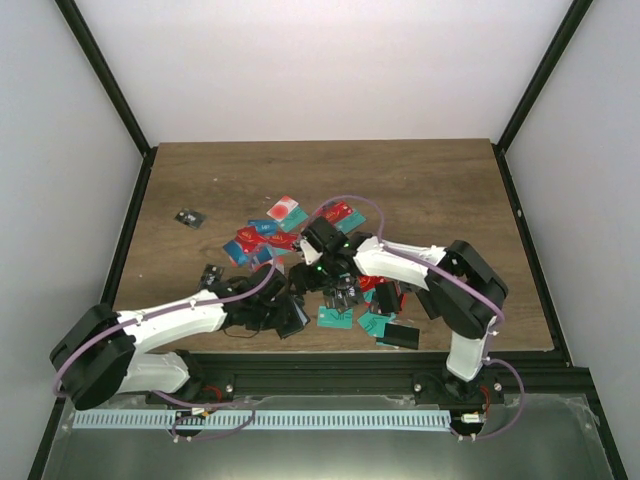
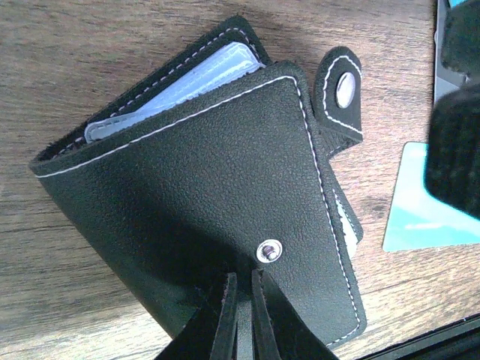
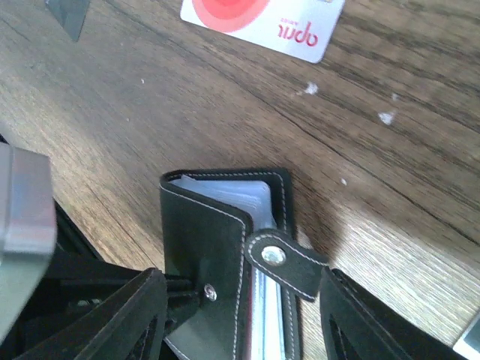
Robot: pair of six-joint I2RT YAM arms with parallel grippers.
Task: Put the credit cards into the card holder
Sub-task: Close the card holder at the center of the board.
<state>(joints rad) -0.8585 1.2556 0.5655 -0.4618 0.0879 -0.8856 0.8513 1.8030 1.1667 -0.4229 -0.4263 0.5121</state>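
- The card holder (image 2: 210,195) is found lying flat on the wooden table (image 1: 430,190), near its front edge, between the two arms.
- The left gripper (image 2: 244,289) is seen pinched nearly together on the face of the top cover, just below the snap stud (image 2: 268,251).
- The right gripper (image 3: 240,300) is held apart, one finger on either side of the holder's short width; contact cannot be told.
- The clasp tab (image 2: 341,90) is undone and sticks out free; the clear pockets (image 2: 187,82) are shown at the far end, so the long axis runs away from both grippers.
- A teal card (image 2: 427,202) is placed just beside the holder; a white-pink card (image 3: 262,19) lies beyond it, and the other credit cards (image 1: 270,235) are scattered farther back.
- Bare wood is left between the holder and the white-pink card; little room is judged nearer the front edge.
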